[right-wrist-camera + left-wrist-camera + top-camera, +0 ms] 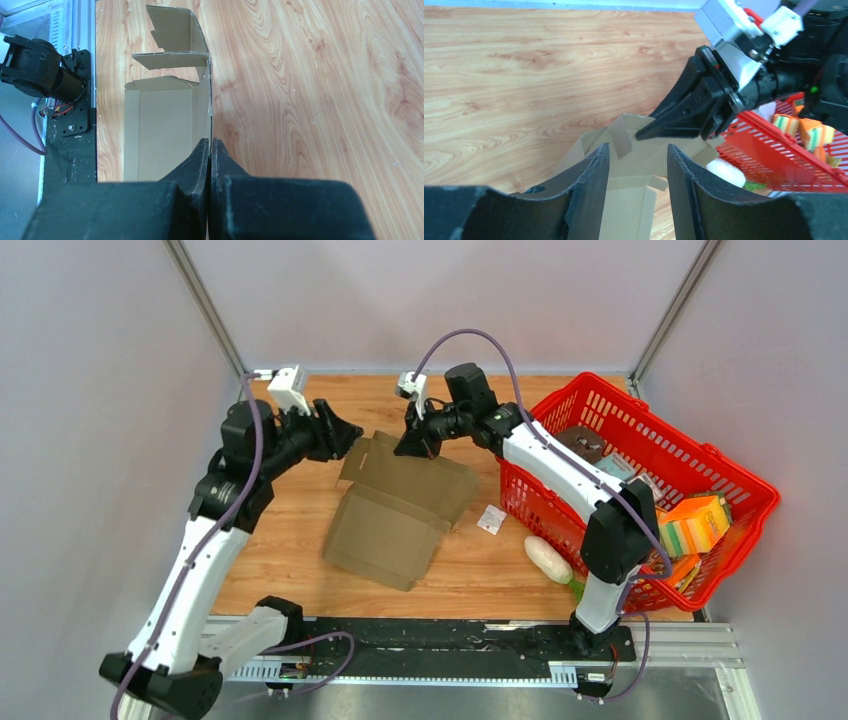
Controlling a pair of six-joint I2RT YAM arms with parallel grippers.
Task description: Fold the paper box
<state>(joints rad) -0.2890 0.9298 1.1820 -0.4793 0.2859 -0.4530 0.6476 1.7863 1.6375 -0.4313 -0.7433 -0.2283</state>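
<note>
Nothing legible anywhere. Tiny marks on the small white packet (pixel 490 519) lying on the worktop (pixel 280 540): too small to read. Coloured stripes on the packs (pixel 695 525) inside the red basket (pixel 700 448): blurred, unreadable in every view.

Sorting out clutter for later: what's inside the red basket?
Inside the red basket: a striped orange, yellow and green pack and a dark flat item at the far end. The right arm covers its near-left part; anything there is hidden.
</note>
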